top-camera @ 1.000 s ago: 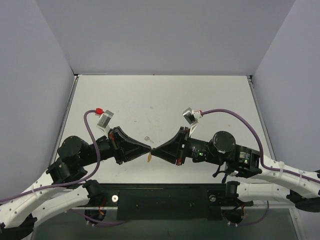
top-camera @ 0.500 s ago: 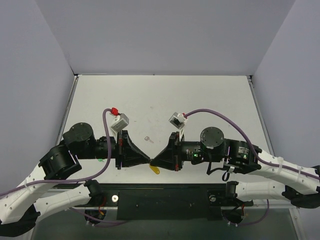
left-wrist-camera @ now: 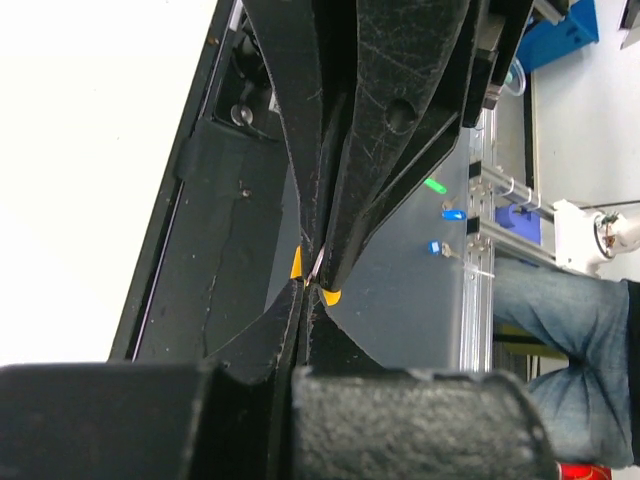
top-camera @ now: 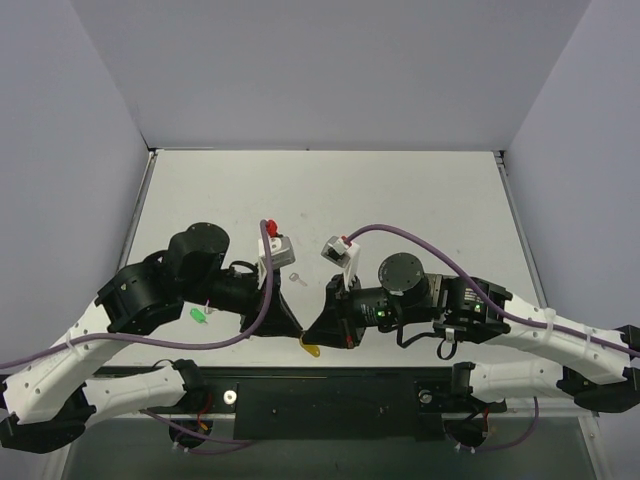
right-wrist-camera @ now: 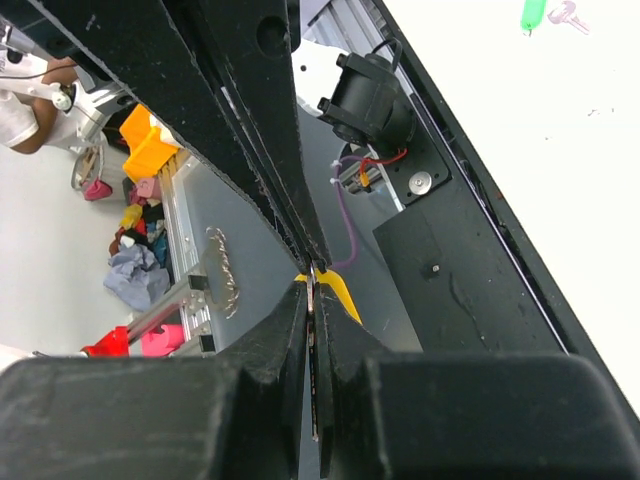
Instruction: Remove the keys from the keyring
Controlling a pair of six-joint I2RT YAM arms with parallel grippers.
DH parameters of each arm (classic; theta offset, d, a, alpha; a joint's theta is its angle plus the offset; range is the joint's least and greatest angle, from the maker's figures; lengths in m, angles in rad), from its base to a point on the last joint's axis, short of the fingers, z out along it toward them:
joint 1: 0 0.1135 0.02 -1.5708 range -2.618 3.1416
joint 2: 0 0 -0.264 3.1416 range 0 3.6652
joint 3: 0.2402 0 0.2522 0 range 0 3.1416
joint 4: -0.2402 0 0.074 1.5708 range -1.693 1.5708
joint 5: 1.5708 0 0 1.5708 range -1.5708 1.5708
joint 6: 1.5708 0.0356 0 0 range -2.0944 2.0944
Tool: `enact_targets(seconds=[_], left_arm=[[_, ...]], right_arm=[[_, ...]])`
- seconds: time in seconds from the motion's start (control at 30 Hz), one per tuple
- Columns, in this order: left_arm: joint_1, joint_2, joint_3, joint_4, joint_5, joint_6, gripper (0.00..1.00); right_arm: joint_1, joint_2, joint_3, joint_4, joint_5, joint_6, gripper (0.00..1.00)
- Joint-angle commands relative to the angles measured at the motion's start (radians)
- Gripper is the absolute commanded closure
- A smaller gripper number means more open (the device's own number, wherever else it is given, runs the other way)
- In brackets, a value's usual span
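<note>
Since half a second ago both arms have swung closer to the table's (top-camera: pixel 420 190) near edge, carrying the keyring (top-camera: pixel 311 351) with them. It now hangs at the middle of that edge, beside the black base plate (top-camera: pixel 330 395). The left pincer (top-camera: pixel 298 333) and right pincer (top-camera: pixel 309 334) meet tip to tip, their matte black fingers clamped tight on it. Whether the right one pinches the thin metal ring or the yellow-orange plastic oval is hard to tell. The tiny silver key (top-camera: pixel 294 277) lies flat on the table, apart and unmoved. A glossy green tag (top-camera: pixel 197 316) now shows nearer the left edge.
</note>
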Motion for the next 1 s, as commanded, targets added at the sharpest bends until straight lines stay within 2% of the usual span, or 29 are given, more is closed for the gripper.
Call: enact_targets(seconds=[0.0,0.4,0.6,0.77,0.83,0.97], left_arm=[[-0.009,0.029,0.072,-0.12,0.068,0.098,1.0],[-0.053,0.135,0.184,-0.241,0.044,0.182,1.0],[-0.059,0.121,0.168,-0.203,0.029,0.158,1.0],[-0.059,0.068,0.134,-0.122,-0.046,0.092,1.0],[-0.059,0.019,0.119,-0.085,-0.088,0.064,0.95],[-0.058,-0.055,0.086,0.004,-0.149,0.01,0.7]], right_arm=[[0.001,0.017,0.05,0.02,0.007,-0.023,1.0],[0.01,0.043,0.062,0.002,0.01,-0.033,1.0],[0.012,0.023,0.052,0.003,0.038,-0.042,1.0],[0.012,-0.012,0.026,0.028,0.07,-0.047,1.0],[0.012,-0.027,0.018,0.032,0.084,-0.045,1.0],[0.012,-0.058,0.007,0.043,0.107,-0.047,1.0]])
